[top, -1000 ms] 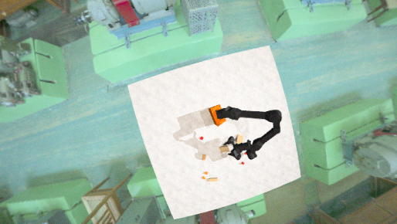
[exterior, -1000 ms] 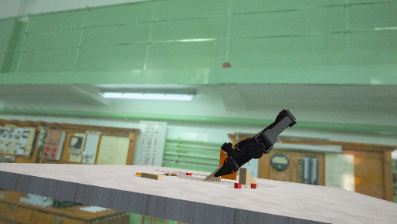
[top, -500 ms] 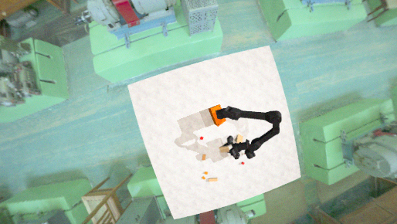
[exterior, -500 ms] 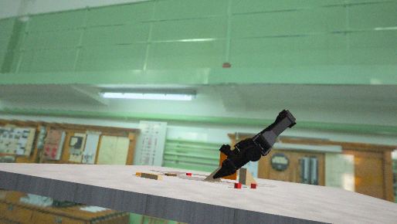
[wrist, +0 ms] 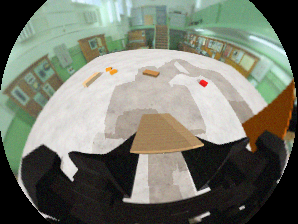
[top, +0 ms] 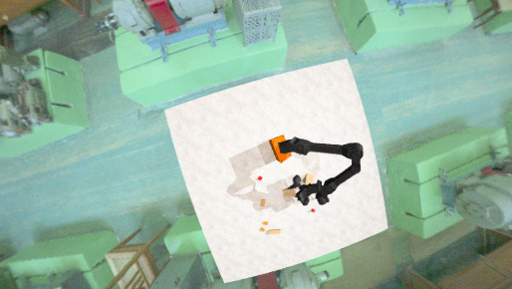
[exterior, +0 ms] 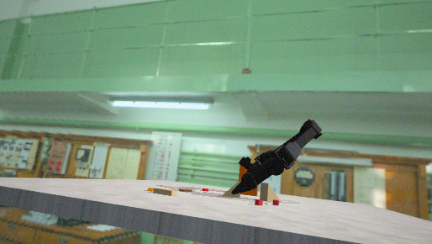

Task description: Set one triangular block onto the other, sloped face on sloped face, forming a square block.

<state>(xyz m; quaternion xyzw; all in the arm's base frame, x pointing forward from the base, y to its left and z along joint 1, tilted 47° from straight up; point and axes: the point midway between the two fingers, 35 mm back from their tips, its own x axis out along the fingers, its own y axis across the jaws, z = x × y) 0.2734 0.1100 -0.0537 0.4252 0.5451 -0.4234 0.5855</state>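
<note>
The gripper point(top: 294, 189) point(exterior: 235, 192) point(wrist: 158, 132) stands about half open, its two fingers closed on opposite sides of one tan triangular block point(top: 289, 192) point(exterior: 231, 193) point(wrist: 165, 131). The held block is low at the white table point(top: 259, 110) point(exterior: 126, 202) point(wrist: 75, 112); whether its underside touches cannot be told. In the exterior view its thin edge points left, away from the arm point(top: 329, 148) point(exterior: 273, 165), and its slope rises rightward to the fingers. From above, its visible outline is slightly longer left to right than up and down; which edge is its true long axis is unclear.

The other triangular block point(top: 309, 178) point(exterior: 267, 192) stands on the table near the gripper, apart from the held one. In the exterior view its upright side is at the left and its slope drops to the right. The two sloped faces are not together.

A red cube point(top: 313, 210) lies near the gripper in the top view; another red cube point(top: 260, 177) point(exterior: 205, 189) point(wrist: 203, 83) lies farther off. A brown block point(top: 263, 202) point(exterior: 186, 190) point(wrist: 151, 73) and a pale oblong block point(top: 273, 231) point(exterior: 165, 192) point(wrist: 92, 79) lie well apart from the gripper.
</note>
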